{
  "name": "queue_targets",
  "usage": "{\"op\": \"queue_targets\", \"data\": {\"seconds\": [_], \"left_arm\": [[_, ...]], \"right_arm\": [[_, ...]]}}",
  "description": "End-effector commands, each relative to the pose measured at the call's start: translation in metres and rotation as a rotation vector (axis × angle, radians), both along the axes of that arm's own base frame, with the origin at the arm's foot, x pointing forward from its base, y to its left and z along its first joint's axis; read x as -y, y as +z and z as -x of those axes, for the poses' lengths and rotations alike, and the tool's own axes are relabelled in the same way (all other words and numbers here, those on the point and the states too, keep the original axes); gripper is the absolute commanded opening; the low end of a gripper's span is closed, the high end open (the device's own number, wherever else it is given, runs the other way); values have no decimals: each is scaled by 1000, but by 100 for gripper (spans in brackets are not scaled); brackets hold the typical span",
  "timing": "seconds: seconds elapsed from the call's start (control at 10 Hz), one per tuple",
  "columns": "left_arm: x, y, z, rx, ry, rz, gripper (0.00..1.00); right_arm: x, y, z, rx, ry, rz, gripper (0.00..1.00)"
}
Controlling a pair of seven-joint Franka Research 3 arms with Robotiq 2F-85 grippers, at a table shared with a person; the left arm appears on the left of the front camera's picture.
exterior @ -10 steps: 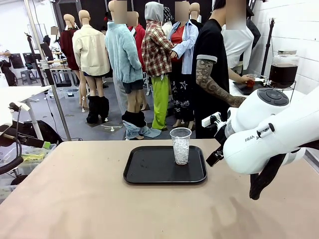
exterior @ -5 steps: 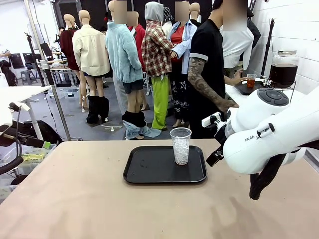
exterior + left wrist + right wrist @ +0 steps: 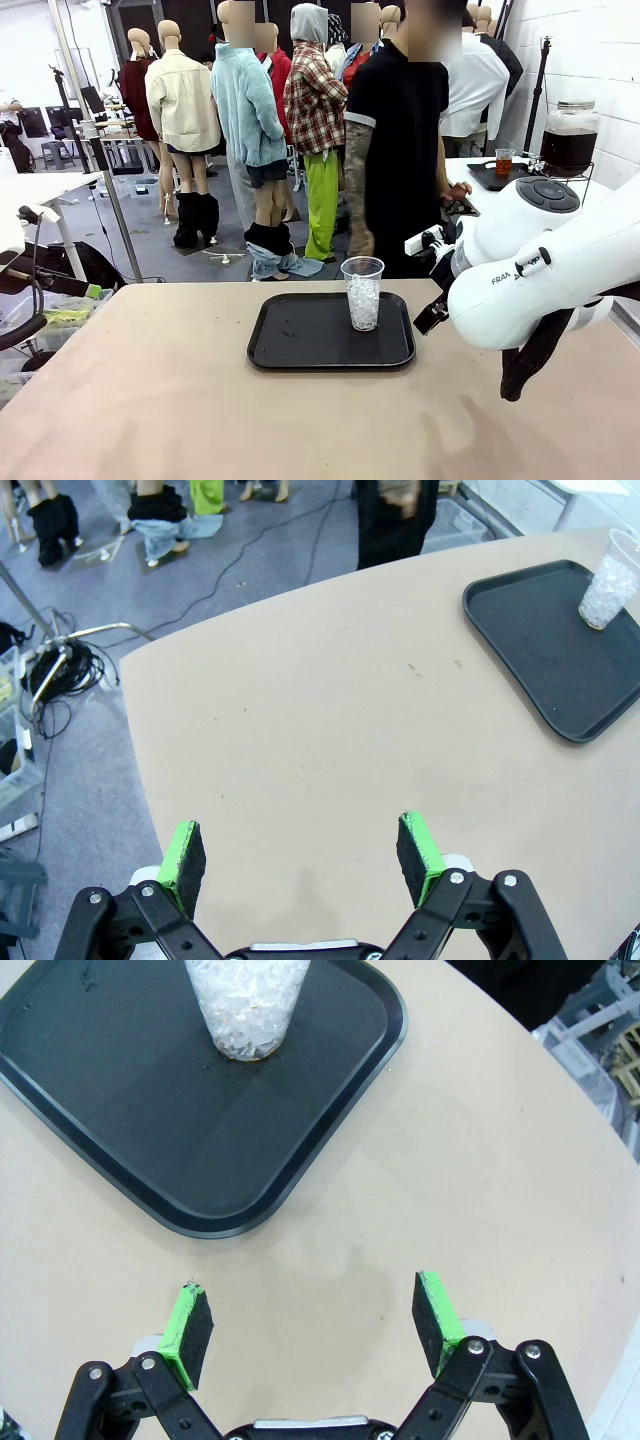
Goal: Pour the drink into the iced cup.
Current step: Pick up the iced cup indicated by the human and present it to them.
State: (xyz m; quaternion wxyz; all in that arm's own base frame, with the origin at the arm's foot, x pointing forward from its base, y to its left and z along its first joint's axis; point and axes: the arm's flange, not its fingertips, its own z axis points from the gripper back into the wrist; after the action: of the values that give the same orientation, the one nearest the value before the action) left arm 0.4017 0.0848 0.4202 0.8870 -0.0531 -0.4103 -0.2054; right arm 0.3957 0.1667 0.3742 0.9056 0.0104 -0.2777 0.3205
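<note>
Left gripper (image 3: 300, 848): we list it wide open and empty, hanging above bare table (image 3: 330, 720).

Right gripper (image 3: 313, 1322): also wide open, with nothing between its pads, above the table just beside the tray (image 3: 130, 1130).

Tray: black, at mid-table.

Cup (image 3: 362, 293): clear, upright, filled with ice (image 3: 245, 990), on the tray's far right part.

Drink (image 3: 504, 165): we find orange-red liquid in a small cup (image 3: 504, 154) on a side table (image 3: 468, 168) at the far right, well apart from the iced cup. A jar (image 3: 569, 135) of dark brown liquid stands near it.

Person (image 3: 395, 150): black shirt, at the table's far side, one hand by the side table.
</note>
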Motion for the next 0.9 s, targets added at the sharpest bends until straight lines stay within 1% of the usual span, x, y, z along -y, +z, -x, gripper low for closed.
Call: {"op": "queue_targets", "data": {"seconds": [0.0,0.8], "left_arm": [[0,-3,0,12,12,-2,100],[0,-3,0,12,12,-2,100]], "right_arm": [[-1,-1,1,-1,1,0,100],[-1,-1,1,-1,1,0,100]]}}
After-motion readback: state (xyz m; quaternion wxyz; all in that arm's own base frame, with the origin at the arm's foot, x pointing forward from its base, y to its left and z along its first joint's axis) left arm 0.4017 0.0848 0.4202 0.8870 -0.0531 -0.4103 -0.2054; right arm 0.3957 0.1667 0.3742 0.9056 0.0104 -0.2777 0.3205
